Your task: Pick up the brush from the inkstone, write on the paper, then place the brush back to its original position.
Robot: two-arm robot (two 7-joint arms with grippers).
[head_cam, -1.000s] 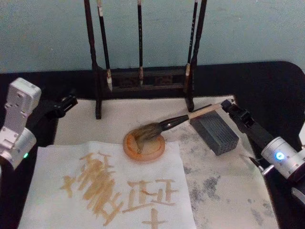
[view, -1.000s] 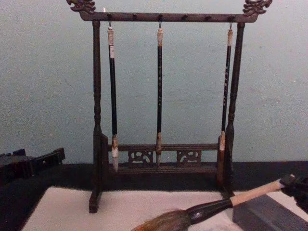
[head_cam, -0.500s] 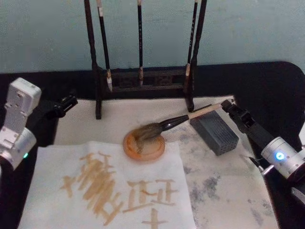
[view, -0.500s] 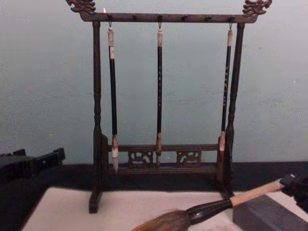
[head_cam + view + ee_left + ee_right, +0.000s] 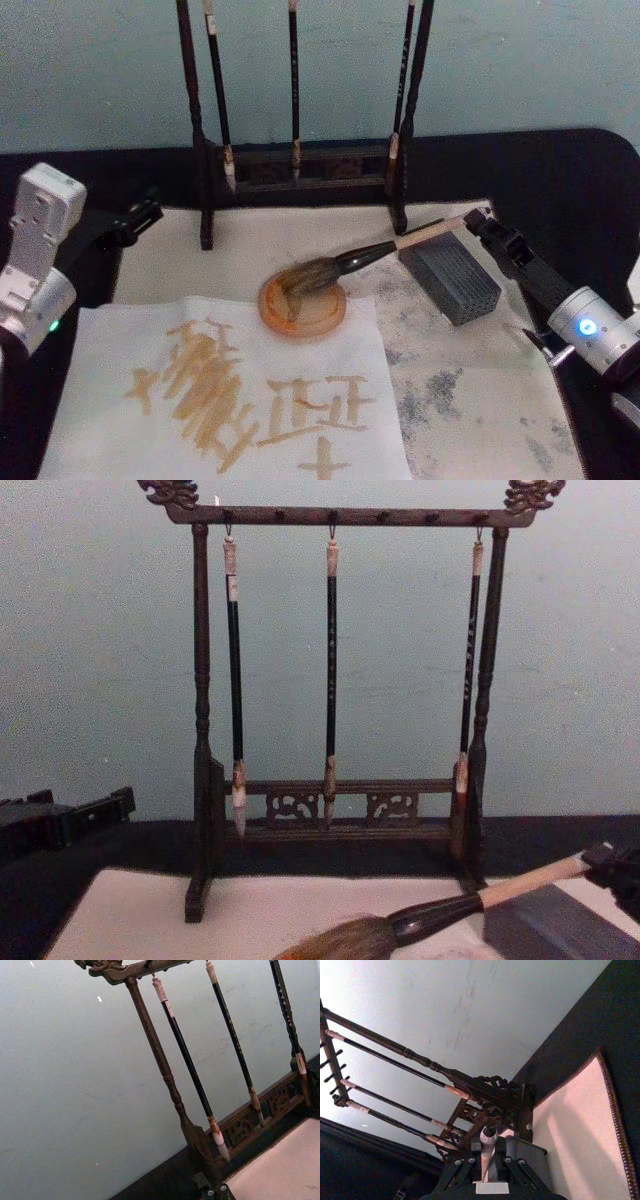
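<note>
The brush [image 5: 385, 249] lies slanted, its bushy brown head [image 5: 305, 277] resting in a round orange dish [image 5: 303, 308]. Its pale handle [image 5: 530, 880] passes over the far corner of the dark grey inkstone [image 5: 452, 281], seen low at the right in the chest view [image 5: 552, 926]. My right gripper [image 5: 477, 222] is shut on the whitish end of the handle; the right wrist view shows the handle [image 5: 488, 1157] between its fingers. The paper [image 5: 230, 395] lies at the front left, covered with brown strokes. My left gripper [image 5: 138, 217] stays parked at the left, open and holding nothing.
A dark carved rack [image 5: 300, 165] with three slim hanging brushes [image 5: 330, 670] stands at the back. An off-white felt mat [image 5: 470, 400] with grey ink stains covers the table under everything. The black tabletop [image 5: 560, 190] shows around it.
</note>
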